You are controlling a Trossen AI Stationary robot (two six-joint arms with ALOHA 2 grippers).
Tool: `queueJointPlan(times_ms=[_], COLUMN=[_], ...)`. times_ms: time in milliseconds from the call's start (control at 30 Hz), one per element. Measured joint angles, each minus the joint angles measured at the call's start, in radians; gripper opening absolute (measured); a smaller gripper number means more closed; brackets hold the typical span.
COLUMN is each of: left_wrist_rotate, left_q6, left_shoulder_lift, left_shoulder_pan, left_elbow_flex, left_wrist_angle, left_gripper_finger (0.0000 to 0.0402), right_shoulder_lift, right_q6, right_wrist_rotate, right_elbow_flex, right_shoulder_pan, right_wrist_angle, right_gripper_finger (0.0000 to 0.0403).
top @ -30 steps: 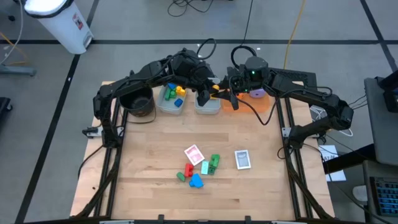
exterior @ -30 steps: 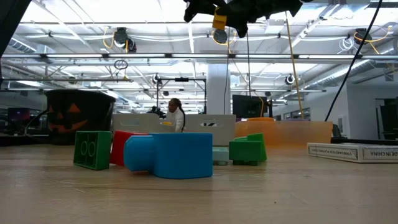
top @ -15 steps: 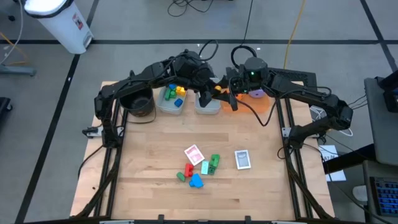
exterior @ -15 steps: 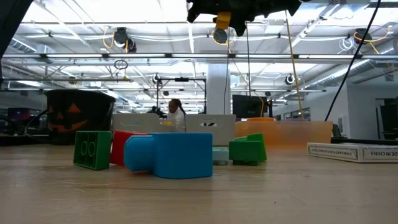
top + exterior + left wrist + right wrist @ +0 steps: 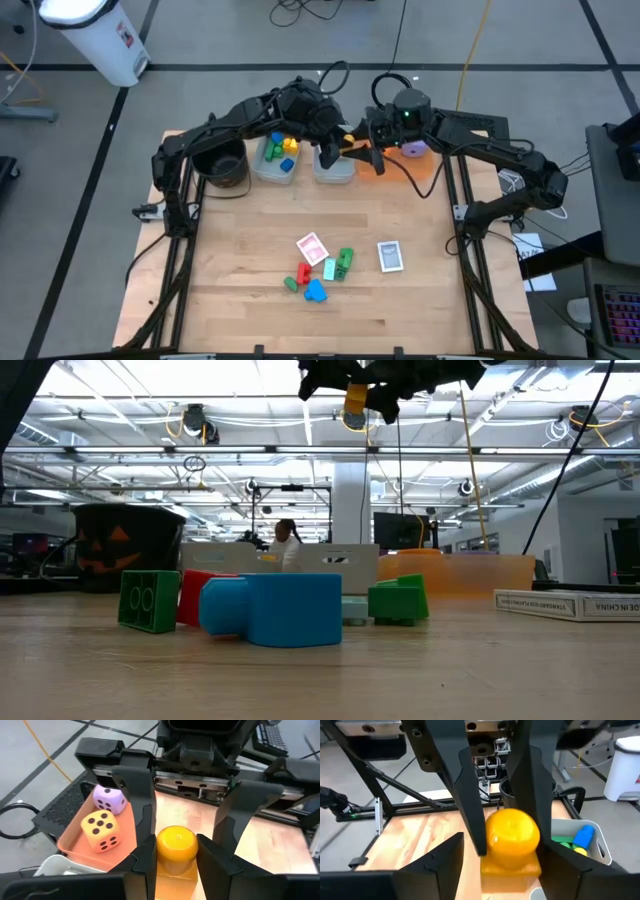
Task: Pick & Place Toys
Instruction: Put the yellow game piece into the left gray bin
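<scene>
Above the far bins (image 5: 333, 170), the left gripper (image 5: 330, 152) pinches a yellow block (image 5: 176, 847) between the right gripper's (image 5: 372, 150) parted fingers (image 5: 142, 820), facing from the right.

At the far edge of my wooden table (image 5: 250, 240) a round black pot (image 5: 222, 166) sits beside two clear bins (image 5: 276, 165), with a flat orange tray (image 5: 75, 840) further along. A white trash can (image 5: 100, 35) stands on the floor.
</scene>
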Motion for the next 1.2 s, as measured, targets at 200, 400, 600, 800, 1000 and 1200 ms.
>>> queueJointPlan(times_ms=[200,400,600,800,1000,1200], left_wrist_rotate=[-0.004,0.007,-0.034,-0.057,-0.102,-0.148], left_q6=[0.006,0.011,0.022,0.027,0.01,-0.012], left_shoulder_lift=[-0.001,-0.002,-0.032,-0.09,-0.164,-0.22], left_shoulder_pan=[0.013,0.048,0.107,0.183,0.273,0.31], left_elbow_flex=[0.0,0.0,0.0,0.0,0.0,-0.047], left_wrist_angle=[0.002,0.002,-0.009,-0.04,-0.161,-0.217], left_gripper_finger=[0.0107,0.0107,0.0107,0.0107,0.0107,0.0107], right_shoulder_lift=[0.0,0.0,-0.002,-0.002,-0.002,-0.002], right_q6=[0.053,0.048,0.037,0.029,0.019,0.018], right_wrist_rotate=[-0.116,-0.117,-0.134,-0.122,-0.122,-0.114], right_elbow_flex=[0.0,0.0,0.0,0.0,0.0,-0.001], right_shoulder_pan=[-0.058,-0.087,-0.124,-0.169,-0.198,-0.205], right_wrist_angle=[0.002,-0.003,-0.047,-0.105,-0.155,-0.185], right_gripper_finger=[0.024,0.0251,0.0251,0.0248,0.0247,0.0247])
